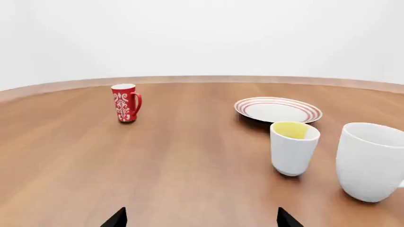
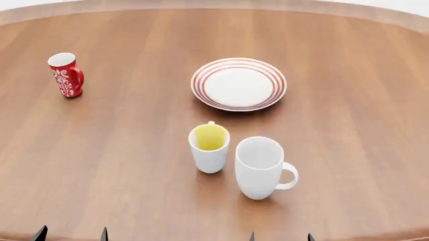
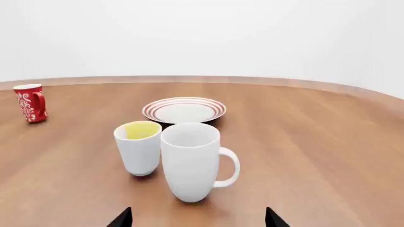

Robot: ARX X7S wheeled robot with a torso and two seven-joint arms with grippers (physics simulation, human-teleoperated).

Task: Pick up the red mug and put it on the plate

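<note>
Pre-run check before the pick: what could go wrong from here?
1. The red mug is tall and narrow, so an off-centre grasp may tip it.
2. Its handle faces the plate and could catch a finger.
3. A low carry could clip the plate rim; both white mugs stand nearer, off that path.

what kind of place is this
Probably a bare simulated tabletop scene, not a real room: a round wooden table, blank white surroundings, and only crockery set out, the plate, red mug and two white mugs.
</note>
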